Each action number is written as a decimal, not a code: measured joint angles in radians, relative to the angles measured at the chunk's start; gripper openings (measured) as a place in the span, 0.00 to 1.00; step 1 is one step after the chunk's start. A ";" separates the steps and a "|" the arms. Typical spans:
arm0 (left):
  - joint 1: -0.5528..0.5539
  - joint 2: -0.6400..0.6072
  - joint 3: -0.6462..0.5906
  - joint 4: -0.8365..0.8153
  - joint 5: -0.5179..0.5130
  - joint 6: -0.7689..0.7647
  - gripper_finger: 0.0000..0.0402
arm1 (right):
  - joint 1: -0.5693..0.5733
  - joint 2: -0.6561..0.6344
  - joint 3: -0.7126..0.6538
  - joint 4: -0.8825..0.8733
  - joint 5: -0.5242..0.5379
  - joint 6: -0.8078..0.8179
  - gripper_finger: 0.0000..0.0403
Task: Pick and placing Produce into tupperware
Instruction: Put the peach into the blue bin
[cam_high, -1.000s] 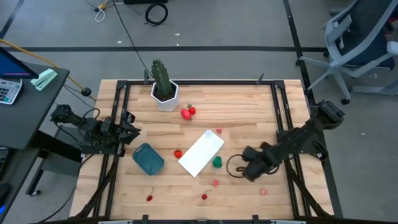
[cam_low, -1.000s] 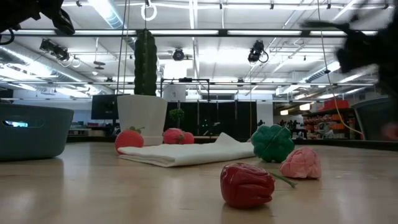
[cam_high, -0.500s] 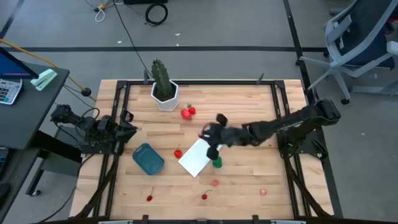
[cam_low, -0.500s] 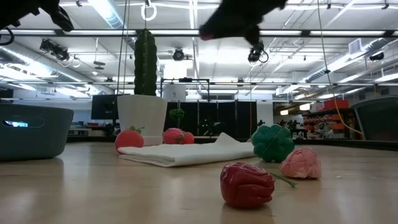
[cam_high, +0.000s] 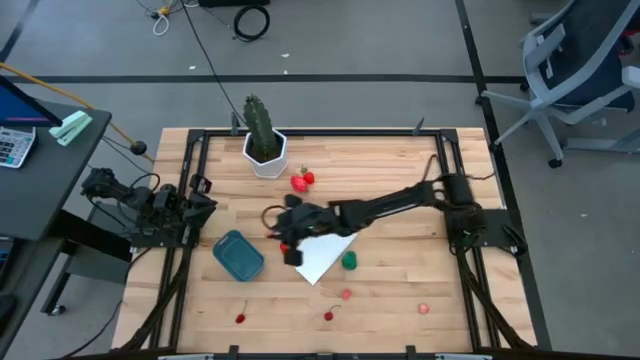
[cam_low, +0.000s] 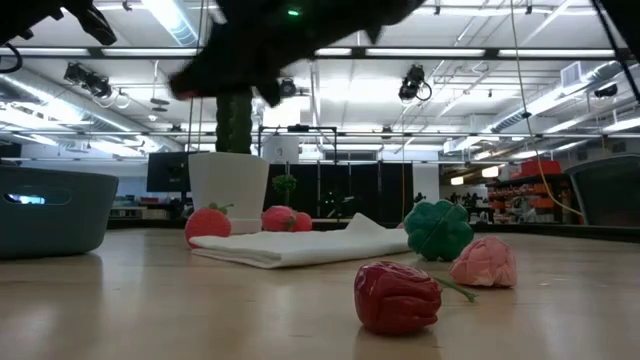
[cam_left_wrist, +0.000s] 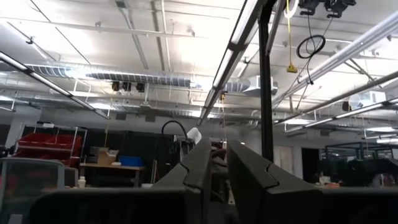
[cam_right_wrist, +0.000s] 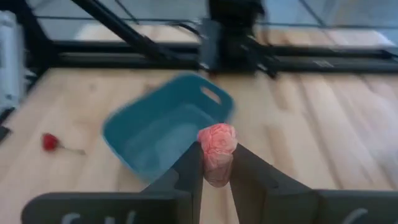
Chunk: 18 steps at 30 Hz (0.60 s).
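Right gripper (cam_right_wrist: 216, 163) pinched pink ball (cam_right_wrist: 217, 140), mid-frame short of teal tub (cam_right_wrist: 163, 130); early release risked missing. Left gripper (cam_left_wrist: 214, 163) closed, idle.

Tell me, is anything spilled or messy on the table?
Nothing looks spilled or broken. Toy fruits lie scattered on the wood, waiting to be packed. The teal tub sits upright. The right gripper holds a pink fruit near the tub. The left gripper waits at the table's edge.
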 joint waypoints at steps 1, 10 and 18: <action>0.000 0.000 0.000 0.000 0.000 0.000 0.14 | 0.000 0.029 0.043 0.005 -0.029 -0.002 0.18; 0.000 0.000 0.000 0.012 0.000 0.000 0.15 | 0.042 0.269 0.357 -0.109 -0.126 -0.124 0.18; 0.000 0.000 0.000 0.012 0.000 0.000 0.14 | 0.048 0.378 0.514 -0.181 -0.127 -0.158 0.23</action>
